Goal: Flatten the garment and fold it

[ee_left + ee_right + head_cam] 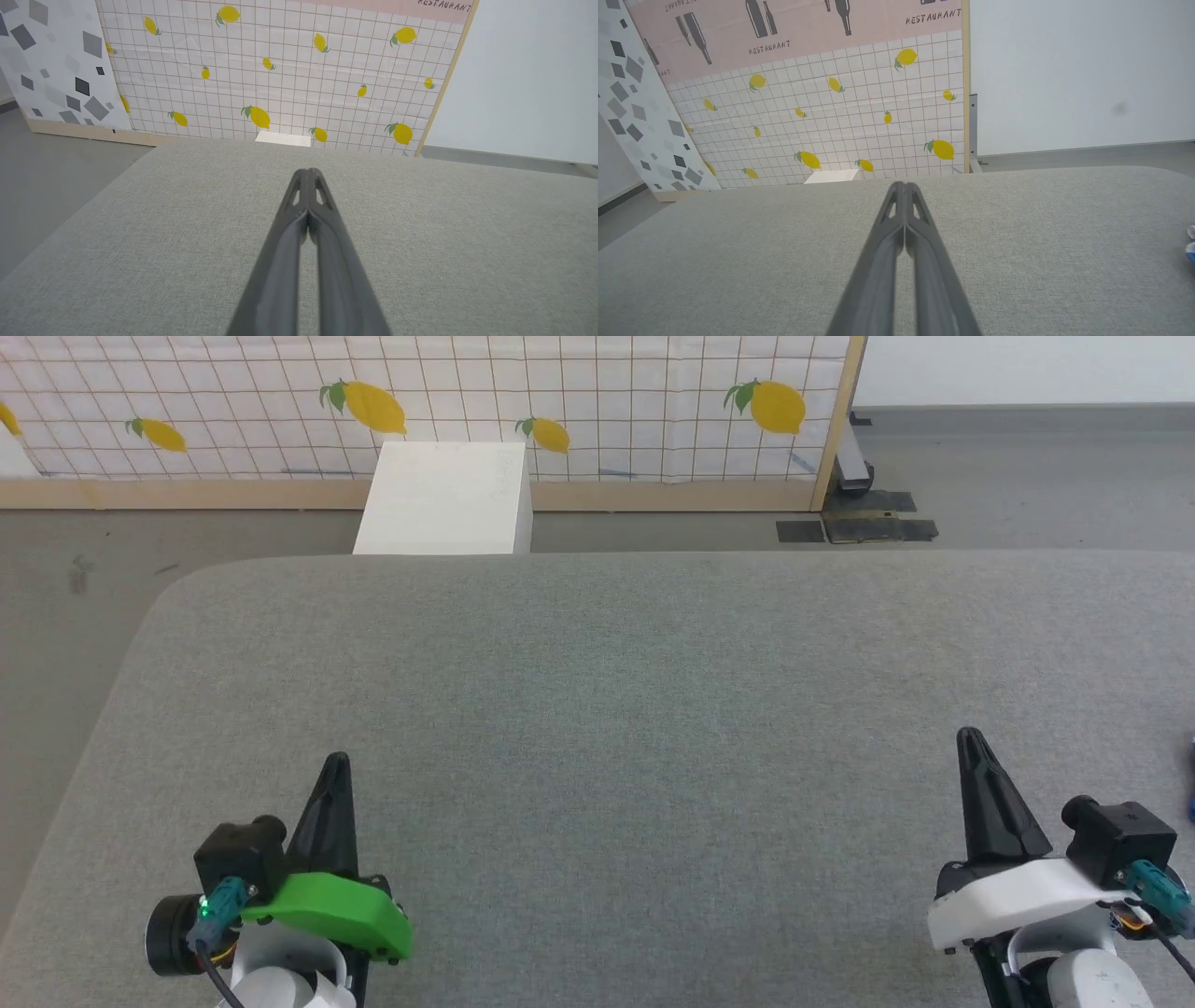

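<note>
Only a sliver of the garment shows, as blue fabric (1192,803) at the right edge of the head view and as a blue and white scrap (1191,253) at the right edge of the right wrist view. It lies on the grey fabric-covered table (597,691), to the right of my right gripper (969,737) (904,185), which is shut with nothing between its fingers. My left gripper (336,763) (308,172) hovers over the table's near left part, also shut and empty. Both point toward the far edge.
The table's rounded far-left corner (173,593) drops to a grey floor. Beyond the far edge stands a white box (446,499) against a lemon-patterned panel (579,392) with a wooden frame. Dark floor plates (859,527) lie at the back right.
</note>
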Robot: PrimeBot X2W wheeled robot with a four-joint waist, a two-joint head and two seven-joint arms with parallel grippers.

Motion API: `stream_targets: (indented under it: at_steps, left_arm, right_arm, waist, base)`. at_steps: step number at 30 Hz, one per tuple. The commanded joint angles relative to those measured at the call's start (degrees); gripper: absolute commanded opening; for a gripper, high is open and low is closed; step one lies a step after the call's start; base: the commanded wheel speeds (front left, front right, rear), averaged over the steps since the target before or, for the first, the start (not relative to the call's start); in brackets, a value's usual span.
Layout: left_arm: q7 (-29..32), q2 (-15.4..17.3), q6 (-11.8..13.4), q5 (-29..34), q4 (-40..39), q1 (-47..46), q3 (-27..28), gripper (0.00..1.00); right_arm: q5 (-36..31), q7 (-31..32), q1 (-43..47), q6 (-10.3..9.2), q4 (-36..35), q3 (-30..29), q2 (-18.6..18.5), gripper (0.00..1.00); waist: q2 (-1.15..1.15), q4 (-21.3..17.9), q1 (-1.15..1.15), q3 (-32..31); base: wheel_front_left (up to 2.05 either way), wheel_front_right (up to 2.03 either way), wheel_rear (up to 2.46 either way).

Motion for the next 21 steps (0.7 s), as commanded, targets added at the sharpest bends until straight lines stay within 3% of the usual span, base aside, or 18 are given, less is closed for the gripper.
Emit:
stream_targets:
  at_steps: [1, 21]
  left_arm:
    - [0.3, -0.4, -0.4, 0.8, -0.4, 0.6, 0.3, 0.00]
    - [2.6, -2.1, -1.3, 4.5, -1.9, 1.2, 2.2, 0.00]
  right_arm:
    - [-0.7, 0.3, 0.5, -0.01, -0.5, 0.2, 0.0, 0.00]
    - [-2.5, 2.3, 0.9, -0.02, -2.2, 0.8, 0.0, 0.00]
  waist:
    - [0.00, 0.0, 0.00, 0.0]
    - [0.00, -0.1, 0.00, -0.1]
  base:
    - [0.00, 0.00, 0.00]
    - [0.00, 0.00, 0.00]
